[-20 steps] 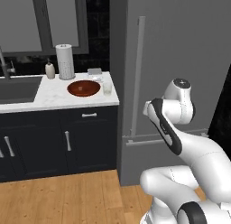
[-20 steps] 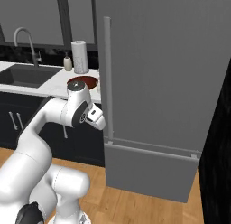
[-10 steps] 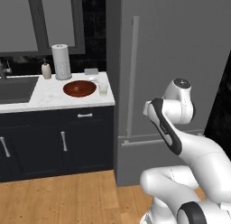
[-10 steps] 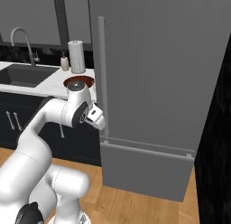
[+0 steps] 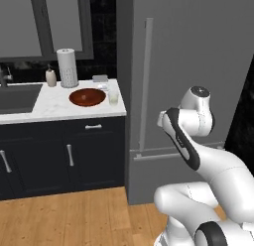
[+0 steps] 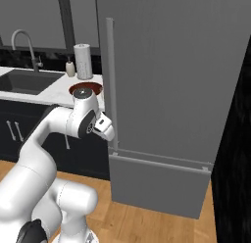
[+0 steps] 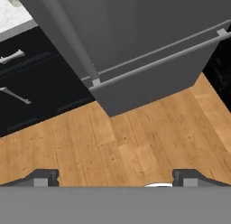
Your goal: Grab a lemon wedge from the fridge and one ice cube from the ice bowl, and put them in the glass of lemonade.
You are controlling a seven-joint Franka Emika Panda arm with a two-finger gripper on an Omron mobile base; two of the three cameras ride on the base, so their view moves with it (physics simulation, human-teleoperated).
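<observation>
The grey fridge (image 5: 193,56) stands shut, with its long bar handle (image 5: 146,81) on the door's left edge; it also shows in the right base view (image 6: 171,80) and the hand view (image 7: 135,33). The lemon wedge is hidden. On the white counter sits the reddish-brown ice bowl (image 5: 87,97), and just right of it the glass of lemonade (image 5: 113,97). The arm partly covers the ice bowl (image 6: 78,88) in the right base view. My arm is folded in front of the fridge door, hand (image 6: 105,128) pointing down. My gripper (image 7: 115,179) is open and holds nothing.
A paper-towel roll (image 5: 68,67) and a soap bottle (image 5: 51,77) stand at the counter's back, left of them a sink (image 5: 15,98) with a faucet (image 6: 24,46). Navy cabinets (image 5: 64,155) lie below. Wooden floor (image 7: 135,146) spreads before the fridge. A black wall (image 6: 235,154) flanks its right.
The whole picture has shifted a little to the left, so the base has moved. The arm keeps its folded pose and the gripper stays open.
</observation>
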